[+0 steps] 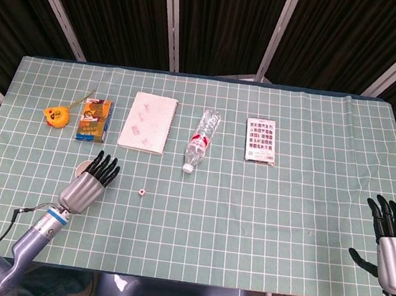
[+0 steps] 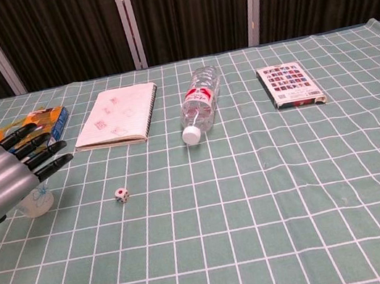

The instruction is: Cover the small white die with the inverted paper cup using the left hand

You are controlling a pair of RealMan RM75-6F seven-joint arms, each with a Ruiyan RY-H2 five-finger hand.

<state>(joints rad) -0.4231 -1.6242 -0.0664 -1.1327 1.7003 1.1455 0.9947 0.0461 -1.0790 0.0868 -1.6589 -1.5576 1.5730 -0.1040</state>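
Observation:
The small white die (image 1: 140, 192) (image 2: 121, 194) lies on the green checked cloth, left of centre. The white paper cup (image 1: 80, 169) (image 2: 37, 200) stands mouth up to the die's left, mostly hidden behind my left hand. My left hand (image 1: 88, 184) (image 2: 5, 182) is held low beside the cup with fingers stretched out and apart, holding nothing. Whether it touches the cup cannot be told. My right hand (image 1: 394, 241) stays at the table's front right corner, fingers spread and empty; the chest view does not show it.
Along the far side lie a yellow tape measure (image 1: 55, 115), a blue card box (image 1: 94, 120), a white notebook (image 1: 148, 122), a water bottle (image 1: 201, 140) on its side, and a patterned card pack (image 1: 261, 140).

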